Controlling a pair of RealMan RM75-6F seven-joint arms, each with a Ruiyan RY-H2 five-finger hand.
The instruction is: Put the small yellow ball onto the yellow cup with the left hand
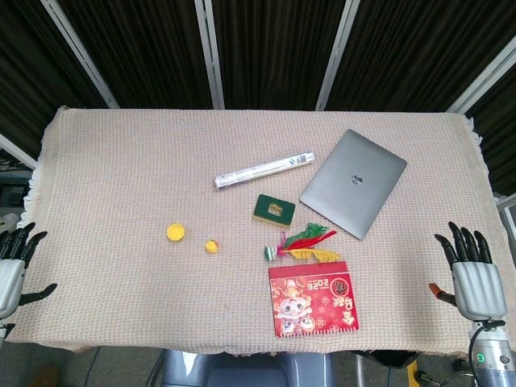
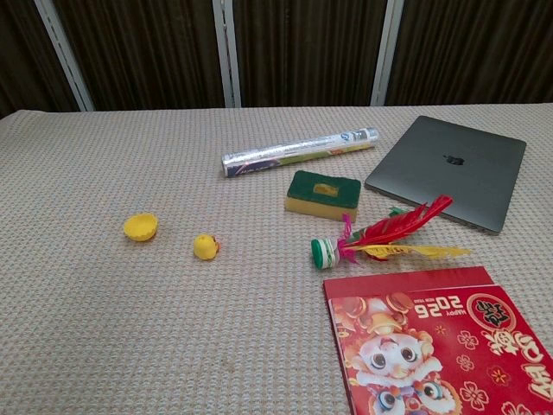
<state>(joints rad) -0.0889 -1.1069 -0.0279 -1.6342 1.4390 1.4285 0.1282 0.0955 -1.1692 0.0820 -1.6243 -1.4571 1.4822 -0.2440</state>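
The small yellow ball (image 1: 212,247) (image 2: 205,247) lies on the woven cloth, just right of the low yellow cup (image 1: 176,233) (image 2: 140,227), a short gap between them. My left hand (image 1: 14,264) hangs at the table's left edge, fingers spread, holding nothing, far from both. At the right edge my right hand (image 1: 473,278) is likewise spread and empty. Neither hand shows in the chest view.
A foil-wrapped roll (image 1: 263,169) lies behind the ball. A green-topped sponge (image 1: 274,209), a feathered shuttlecock (image 1: 300,243), a red calendar (image 1: 313,299) and a closed grey laptop (image 1: 354,183) occupy the right half.
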